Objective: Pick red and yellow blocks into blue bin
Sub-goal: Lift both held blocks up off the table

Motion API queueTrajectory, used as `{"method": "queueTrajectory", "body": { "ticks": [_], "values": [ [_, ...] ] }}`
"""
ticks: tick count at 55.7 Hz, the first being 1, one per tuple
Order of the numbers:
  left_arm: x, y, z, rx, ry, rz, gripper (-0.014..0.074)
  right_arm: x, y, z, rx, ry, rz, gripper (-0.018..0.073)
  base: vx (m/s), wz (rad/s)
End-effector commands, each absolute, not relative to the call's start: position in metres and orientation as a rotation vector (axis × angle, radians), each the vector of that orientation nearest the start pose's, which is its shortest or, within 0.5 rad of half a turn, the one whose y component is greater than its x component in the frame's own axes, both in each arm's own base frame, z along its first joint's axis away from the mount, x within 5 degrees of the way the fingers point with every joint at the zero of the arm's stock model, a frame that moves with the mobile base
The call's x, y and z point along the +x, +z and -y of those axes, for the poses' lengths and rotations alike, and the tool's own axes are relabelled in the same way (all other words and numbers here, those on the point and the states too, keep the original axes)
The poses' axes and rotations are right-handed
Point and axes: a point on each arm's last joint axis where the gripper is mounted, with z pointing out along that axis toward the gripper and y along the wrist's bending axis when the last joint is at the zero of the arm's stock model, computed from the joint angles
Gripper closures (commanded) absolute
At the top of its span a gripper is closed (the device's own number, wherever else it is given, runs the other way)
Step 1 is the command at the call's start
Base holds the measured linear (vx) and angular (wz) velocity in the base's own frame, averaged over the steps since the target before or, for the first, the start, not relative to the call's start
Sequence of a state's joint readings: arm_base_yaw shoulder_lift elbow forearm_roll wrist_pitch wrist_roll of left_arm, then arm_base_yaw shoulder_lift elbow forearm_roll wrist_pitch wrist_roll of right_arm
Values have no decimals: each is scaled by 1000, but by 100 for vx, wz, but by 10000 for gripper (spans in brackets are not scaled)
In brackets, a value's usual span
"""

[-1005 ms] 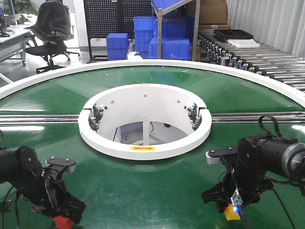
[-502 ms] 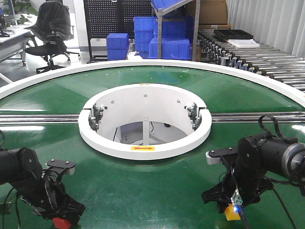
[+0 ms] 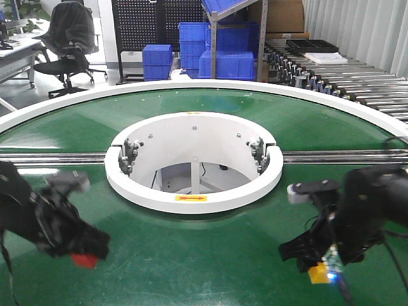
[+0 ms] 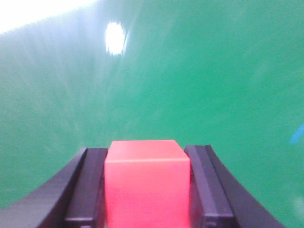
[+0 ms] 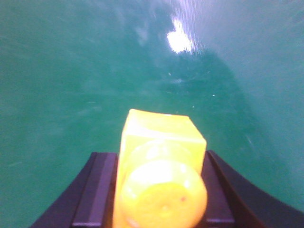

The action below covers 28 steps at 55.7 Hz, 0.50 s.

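L gripper (image 4: 147, 187) clamps red cube (image 4: 147, 166) | R gripper (image 5: 159, 190) clamps yellow brick (image 5: 159, 137)

White ring (image 3: 191, 207) sitting mid green desk (image 3: 191, 255); blue crates (image 3: 157, 62) stacking behind; chair (image 3: 70, 32) standing left; rollers (image 3: 363, 86) running right.

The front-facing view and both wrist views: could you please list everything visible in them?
round table: one, green with a white edge, fills the foreground
ring: one, white, table centre
rail: one, metal, across the table
crates: several, blue, stacked at the back
office chair: one, black, back left
roller conveyor: one, grey, back right
red cube: one, red, near left, gripped
yellow brick: one, yellow, near right, gripped
left gripper: one, black, shut on the red cube
right gripper: one, black, shut on the yellow brick
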State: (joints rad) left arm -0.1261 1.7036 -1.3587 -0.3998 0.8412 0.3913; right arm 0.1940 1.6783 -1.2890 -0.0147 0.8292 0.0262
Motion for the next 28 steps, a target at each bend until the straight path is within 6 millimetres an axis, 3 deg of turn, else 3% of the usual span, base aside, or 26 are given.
{"method": "queueTrajectory", "body": {
  "ticks": [1, 11, 18, 28],
  "values": [
    [341, 335, 73, 390, -406, -2397, 597, 322, 307, -61, -220, 85, -2467, 566, 0, 0],
    [309, 373, 72, 362, -440, -2258, 597, 264, 330, -51, -224, 105, -2245, 566, 0, 0],
    [277, 380, 73, 373, -417, -2155, 597, 221, 337, -43, -214, 111, -2117, 566, 0, 0],
    [230, 375, 65, 337, -370, -2019, 597, 157, 346, -30, -199, 120, -1923, 566, 0, 0]
  ]
}}
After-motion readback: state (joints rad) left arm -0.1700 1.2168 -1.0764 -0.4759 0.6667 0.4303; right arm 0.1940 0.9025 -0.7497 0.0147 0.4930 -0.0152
